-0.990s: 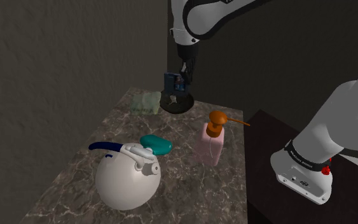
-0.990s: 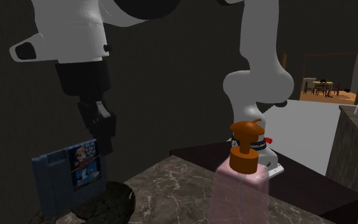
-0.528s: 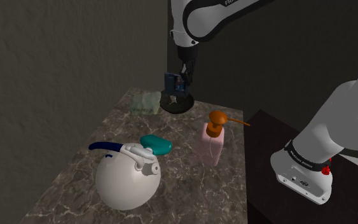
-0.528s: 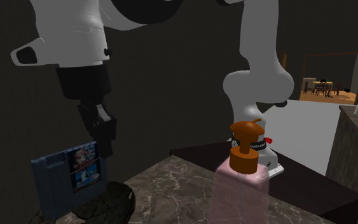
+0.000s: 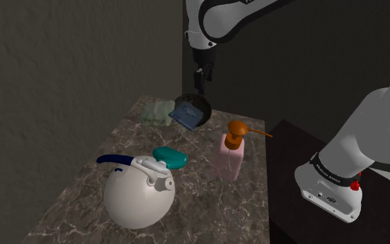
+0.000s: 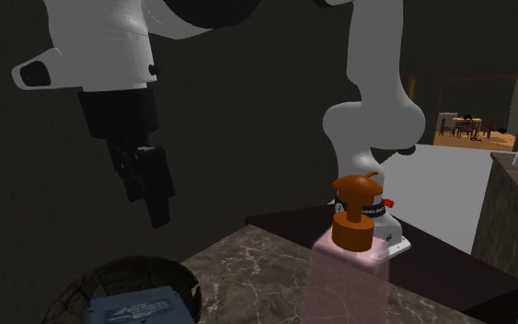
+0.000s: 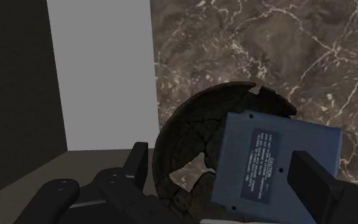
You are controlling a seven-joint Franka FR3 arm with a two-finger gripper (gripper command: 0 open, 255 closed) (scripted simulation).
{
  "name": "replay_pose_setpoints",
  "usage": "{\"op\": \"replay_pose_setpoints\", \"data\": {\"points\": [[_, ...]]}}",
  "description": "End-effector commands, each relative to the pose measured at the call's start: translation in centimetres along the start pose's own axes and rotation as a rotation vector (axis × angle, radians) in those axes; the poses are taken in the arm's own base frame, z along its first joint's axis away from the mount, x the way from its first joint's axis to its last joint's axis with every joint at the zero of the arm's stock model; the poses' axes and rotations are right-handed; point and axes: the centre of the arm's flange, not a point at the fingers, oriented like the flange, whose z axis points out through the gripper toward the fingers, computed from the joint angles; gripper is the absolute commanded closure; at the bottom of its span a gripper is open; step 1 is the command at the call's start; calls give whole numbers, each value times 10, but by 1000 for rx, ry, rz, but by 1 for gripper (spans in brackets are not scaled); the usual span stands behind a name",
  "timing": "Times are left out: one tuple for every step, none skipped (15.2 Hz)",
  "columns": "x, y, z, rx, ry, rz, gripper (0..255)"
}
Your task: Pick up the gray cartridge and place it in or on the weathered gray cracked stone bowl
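The black gripper [image 7: 222, 156] hangs with its two fingers spread wide and nothing clasped between them; neither finger touches anything. Directly below it lies the blue-grey cartridge [image 7: 269, 162], its flat face up with a small dark printed label showing. It rests tilted in the dark cracked stone bowl [image 7: 190, 127], with one edge reaching out past the rim. In the second exterior view the gripper stands clear above the bowl, with open air between the fingertips and the cartridge. The bowl stands under the gripper on a brown veined marble counter [image 5: 207, 201], close to a dark wall. Just beside the bowl, a little off from the gripper, sits a pale green lump [image 5: 158, 111], perhaps a sponge or a folded cloth; the light is too dim to tell. Farther from the gripper, towards the arm's base, stands a pink soap dispenser [image 5: 229, 158] with an orange pump on top. Well apart from the gripper lies a teal oval thing [image 5: 171, 157], and near it, farthest of all, a round white kettle [image 5: 139, 197] with a blue handle.
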Motion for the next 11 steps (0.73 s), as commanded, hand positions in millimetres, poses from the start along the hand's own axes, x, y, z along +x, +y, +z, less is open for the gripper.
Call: {"op": "replay_pose_setpoints", "data": {"points": [[-1, 0, -20, 0, 0, 0, 0], [-1, 0, -34, 0, 0, 0, 0], [-1, 0, -44, 0, 0, 0, 0], [-1, 0, -44, 0, 0, 0, 0], [-1, 0, -44, 0, 0, 0, 0], [-1, 0, -44, 0, 0, 0, 0], [-1, 0, -44, 0, 0, 0, 0], [-1, 0, -44, 0, 0, 0, 0], [-1, 0, -44, 0, 0, 0, 0], [-1, 0, -44, 0, 0, 0, 0], [-1, 0, -44, 0, 0, 0, 0]]}}
